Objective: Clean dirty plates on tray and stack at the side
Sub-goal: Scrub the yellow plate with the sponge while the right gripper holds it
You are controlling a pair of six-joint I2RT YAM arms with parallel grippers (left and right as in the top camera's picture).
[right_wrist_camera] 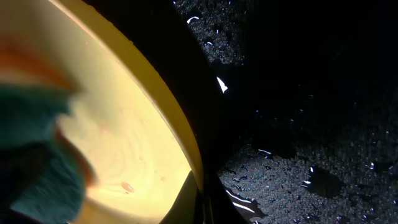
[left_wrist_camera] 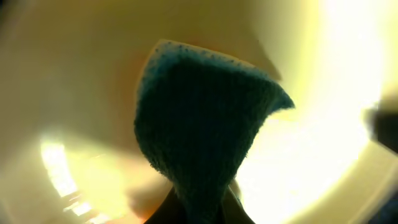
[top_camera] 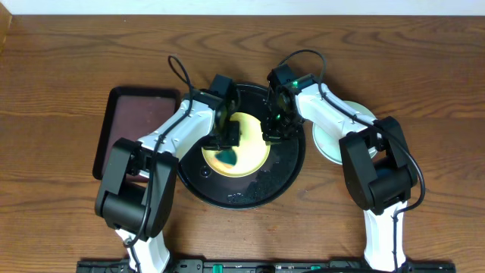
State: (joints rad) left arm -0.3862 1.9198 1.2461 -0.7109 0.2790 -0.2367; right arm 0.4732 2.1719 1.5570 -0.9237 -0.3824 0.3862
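Your left pincer (left_wrist_camera: 199, 208) is clenched on a teal sponge (left_wrist_camera: 205, 137) that presses on the yellow plate (top_camera: 254, 155). That plate lies inside the black tray (top_camera: 242, 193), with a broad wet band of tray floor around it. Your right pincer (right_wrist_camera: 199, 199) is clamped on the plate's right rim. The aqua plates (top_camera: 327, 144) rest on the tabletop (top_camera: 61, 68) just right of the tray, partly under your right arm. A brown rectangular tray (top_camera: 132, 121) crowds the left side. Broad wood shows along the far edge.

Overhead view evenly lit, sharp. Left wrist view blurred, yellow plate (left_wrist_camera: 323, 93) blown out by glare. Right wrist view: black tray (right_wrist_camera: 298, 124) dim, droplets (right_wrist_camera: 242, 200) glinting, left edge soft.
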